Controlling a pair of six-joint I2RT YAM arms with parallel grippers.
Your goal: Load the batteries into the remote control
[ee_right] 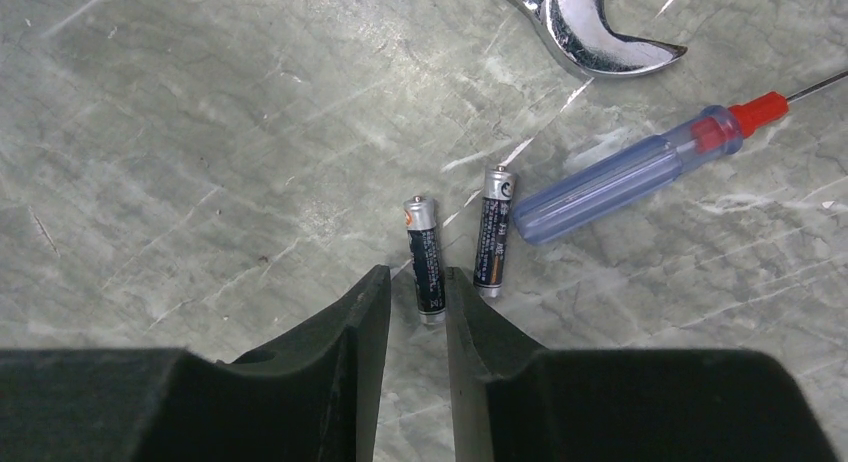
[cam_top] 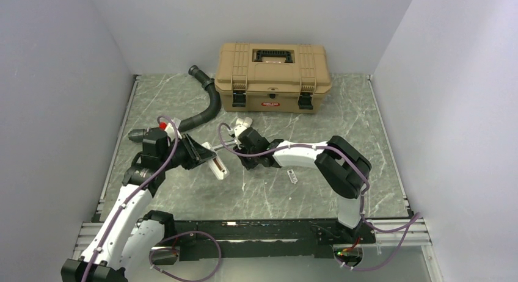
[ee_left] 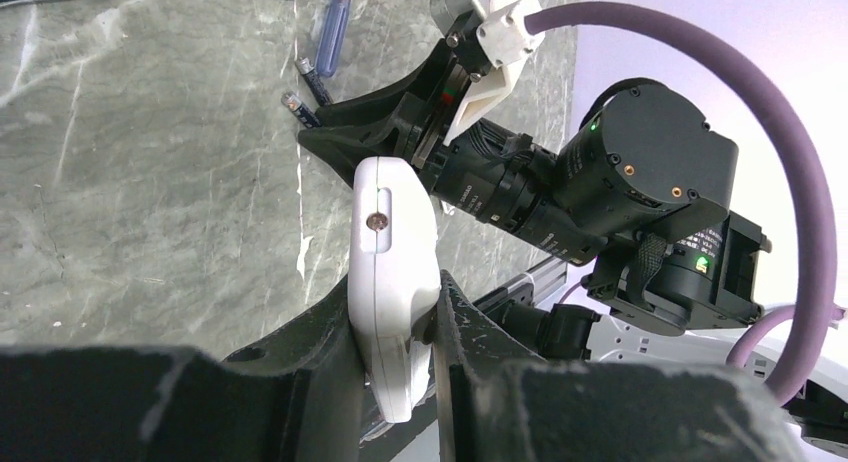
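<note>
Above the table (cam_top: 342, 111), left end effector (ee_left: 396, 294) tight on remote control (ee_left: 385, 222), right end effector (ee_right: 418, 275) ajar astride an illegibly labelled battery (ee_right: 427, 250).

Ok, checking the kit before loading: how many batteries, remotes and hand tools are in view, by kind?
Batteries: 2
Remote: 1
Screwdriver: 1
Wrench: 1
Total: 5

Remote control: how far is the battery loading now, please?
Done: the left gripper holds the remote control off the table. In hand: the right gripper has its jaws either side of one battery, which lies on the table, not lifted. Left: pick it up, insert it, then do the same with the second battery beside the screwdriver.
</note>
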